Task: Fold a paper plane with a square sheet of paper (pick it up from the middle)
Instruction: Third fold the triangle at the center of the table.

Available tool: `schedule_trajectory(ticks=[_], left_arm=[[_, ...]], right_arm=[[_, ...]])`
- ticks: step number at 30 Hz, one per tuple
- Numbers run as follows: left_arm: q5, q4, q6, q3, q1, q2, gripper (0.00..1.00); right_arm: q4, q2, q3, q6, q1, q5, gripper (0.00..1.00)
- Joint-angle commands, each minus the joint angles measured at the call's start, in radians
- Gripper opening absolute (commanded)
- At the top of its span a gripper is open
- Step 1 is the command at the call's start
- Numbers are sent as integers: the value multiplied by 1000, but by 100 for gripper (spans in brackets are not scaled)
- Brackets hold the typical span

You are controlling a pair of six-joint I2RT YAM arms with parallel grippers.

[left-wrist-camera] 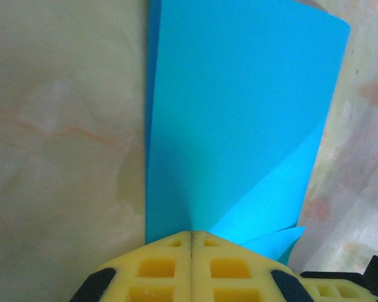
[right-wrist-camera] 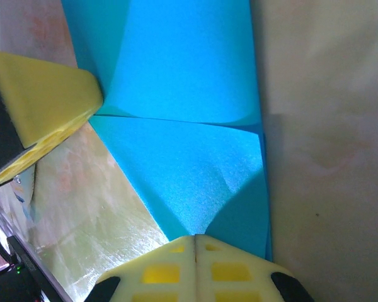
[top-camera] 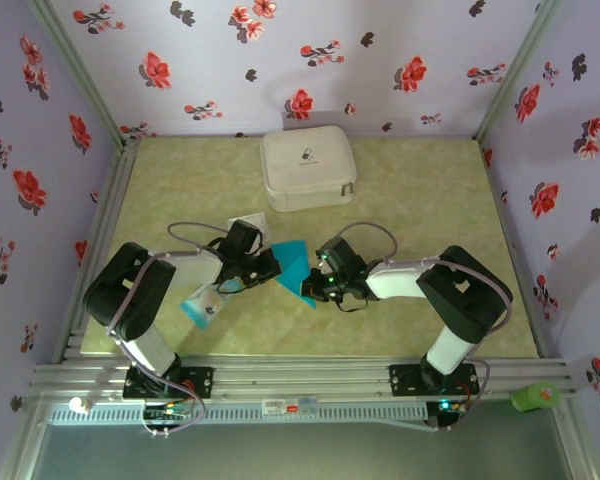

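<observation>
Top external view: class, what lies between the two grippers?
The square sheet of paper, partly folded, spans that gap in the top external view; the left gripper and right gripper each pinch it.

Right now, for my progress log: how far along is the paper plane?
Done: the blue sheet carries a diagonal fold, layers overlapping. In hand: the left gripper and right gripper are each shut on an opposite end of it. Left: it is broad, not yet a narrow pointed dart with wings.

blue paper cut off at top, case print illegible
</observation>
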Motion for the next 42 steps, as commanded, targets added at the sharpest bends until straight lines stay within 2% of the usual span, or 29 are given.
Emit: schedule_trajectory(ticks=[1, 8, 13, 19, 28, 35, 42], left_arm=[[-83, -48, 47, -19, 22, -33, 7], [-99, 24, 39, -43, -2, -134, 15], [-100, 45, 35, -27, -74, -154, 15], [-82, 119, -18, -56, -142, -86, 11], [-106, 176, -35, -135, -106, -23, 9], [-151, 56, -11, -134, -60, -71, 8], [-157, 95, 59, -157, -34, -102, 10]], right_arm=[[-153, 18, -40, -31, -6, 29, 0], [-154, 17, -36, -26, -6, 32, 0], [-159, 18, -32, -23, -6, 36, 0], [-164, 20, -30, -23, -6, 42, 0], [-163, 26, -28, -22, -6, 41, 0], [-163, 24, -33, -22, -6, 41, 0], [-153, 23, -41, -17, -6, 42, 0]])
